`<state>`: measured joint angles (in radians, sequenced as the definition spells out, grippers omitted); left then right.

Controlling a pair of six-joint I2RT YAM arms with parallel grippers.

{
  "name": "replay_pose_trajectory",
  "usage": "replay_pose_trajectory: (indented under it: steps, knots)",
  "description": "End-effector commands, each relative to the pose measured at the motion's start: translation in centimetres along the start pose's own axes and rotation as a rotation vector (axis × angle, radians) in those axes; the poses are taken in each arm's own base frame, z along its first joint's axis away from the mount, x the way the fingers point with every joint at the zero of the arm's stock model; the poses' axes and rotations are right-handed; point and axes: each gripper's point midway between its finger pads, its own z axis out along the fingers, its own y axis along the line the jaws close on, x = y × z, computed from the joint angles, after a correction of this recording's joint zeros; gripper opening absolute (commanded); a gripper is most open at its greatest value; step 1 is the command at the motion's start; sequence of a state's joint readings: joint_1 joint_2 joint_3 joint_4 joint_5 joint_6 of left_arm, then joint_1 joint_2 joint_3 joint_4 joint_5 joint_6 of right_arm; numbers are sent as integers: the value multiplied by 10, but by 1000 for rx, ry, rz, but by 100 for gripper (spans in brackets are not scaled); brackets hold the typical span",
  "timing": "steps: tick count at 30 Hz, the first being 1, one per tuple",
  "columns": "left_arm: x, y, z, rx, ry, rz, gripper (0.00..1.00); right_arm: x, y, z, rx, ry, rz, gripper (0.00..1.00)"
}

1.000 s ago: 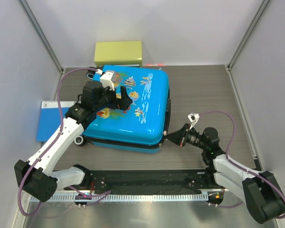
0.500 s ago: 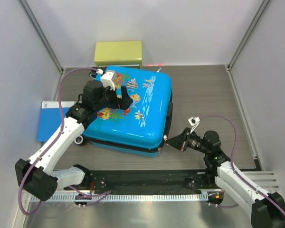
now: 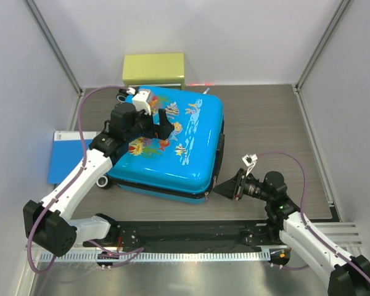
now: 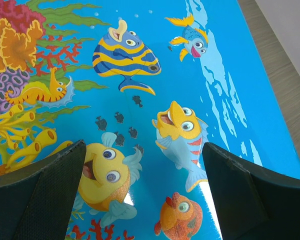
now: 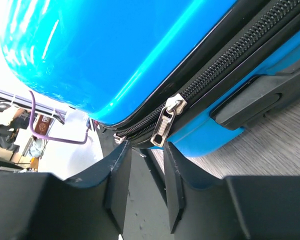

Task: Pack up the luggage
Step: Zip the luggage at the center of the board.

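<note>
The luggage [image 3: 194,154], bright blue with a fish-and-coral print, lies flat and closed in the middle of the table. My left gripper [image 3: 165,126] hovers open over its lid; in the left wrist view its fingers straddle the printed fish [image 4: 143,146] with nothing between them. My right gripper [image 3: 221,187] sits at the case's near right corner. In the right wrist view its jaws [image 5: 146,150] stand a little apart and empty, and the silver zipper pull [image 5: 165,125] hangs just beyond their tips against the black zip of the luggage [image 5: 115,45].
A yellow-green box [image 3: 153,69] stands behind the case against the back wall. A flat blue folder [image 3: 65,157] lies to the left, partly under my left arm. A black strip [image 3: 191,234] runs along the near edge. Walls close in on both sides.
The right gripper has parted its jaws and drawn slightly back toward the near edge. The case slid a little to the right early on. The left gripper stayed open over the lid.
</note>
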<state>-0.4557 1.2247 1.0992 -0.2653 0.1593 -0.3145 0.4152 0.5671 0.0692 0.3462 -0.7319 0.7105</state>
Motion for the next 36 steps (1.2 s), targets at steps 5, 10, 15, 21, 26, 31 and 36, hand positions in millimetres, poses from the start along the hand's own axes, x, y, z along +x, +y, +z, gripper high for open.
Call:
replay_pose_trajectory:
  steps: [5, 10, 15, 21, 26, 31, 36]
  knots:
    - [38, 9, 4, -24, 130, -50, 98, -8, 3, 3, -8, -6, -57, 48]
    - [37, 8, 3, -20, 126, -47, 98, -18, -4, 4, 36, -57, -104, 52]
    - [38, 8, 3, -15, 128, -46, 98, -26, -5, 4, 47, -81, -148, 53]
    - [37, 8, 3, -15, 128, -46, 99, -32, -5, 5, 61, -76, -184, 53]
    - [37, 7, 3, -12, 128, -46, 98, -32, -2, 5, 51, -78, -203, 52]
    - [37, 7, 4, -10, 131, -47, 98, -30, -6, 3, 76, -55, -218, 49]
    - [39, 7, 5, -10, 135, -49, 99, -26, -5, 5, 68, -40, -209, 45]
